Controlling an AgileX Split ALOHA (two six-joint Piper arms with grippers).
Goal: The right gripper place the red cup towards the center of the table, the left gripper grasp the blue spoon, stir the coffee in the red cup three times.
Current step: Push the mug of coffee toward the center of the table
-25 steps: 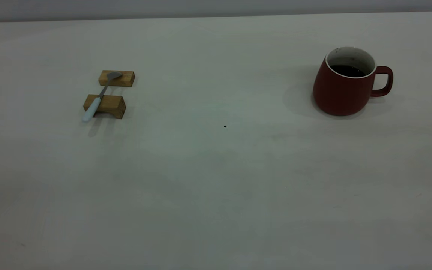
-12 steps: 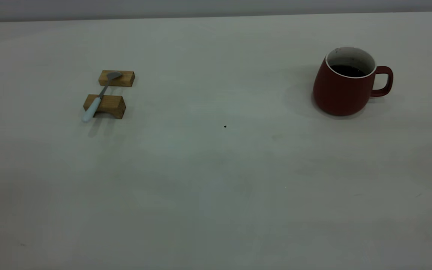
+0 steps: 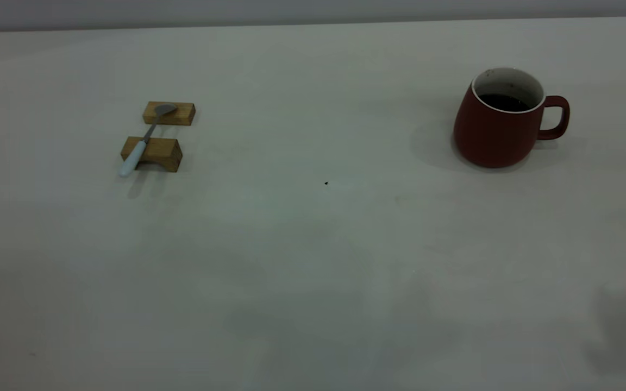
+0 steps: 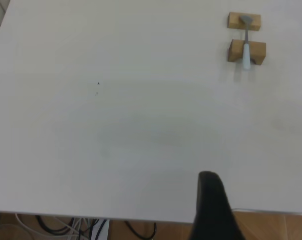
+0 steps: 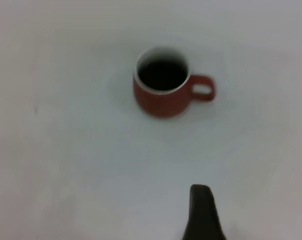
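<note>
The red cup (image 3: 500, 127) stands upright at the table's (image 3: 313, 260) far right, handle pointing right, with dark coffee (image 3: 503, 102) inside. The blue spoon (image 3: 140, 146) lies across two wooden blocks at the left, bowl on the farther block. Neither gripper shows in the exterior view. In the left wrist view, a dark part of my left gripper (image 4: 213, 210) hangs over the table's near edge, far from the spoon (image 4: 246, 47). In the right wrist view, my right gripper (image 5: 203, 215) hovers well short of the cup (image 5: 160, 100), not touching it.
Two tan wooden blocks (image 3: 152, 153) (image 3: 169, 113) hold the spoon up off the table. A tiny dark speck (image 3: 326, 183) marks the table's middle. A soft shadow (image 3: 625, 331) lies at the near right. Cables (image 4: 86, 227) hang below the table's edge.
A dark shadow has appeared on the table at the near right of the exterior view. The cup, spoon and blocks have not moved.
</note>
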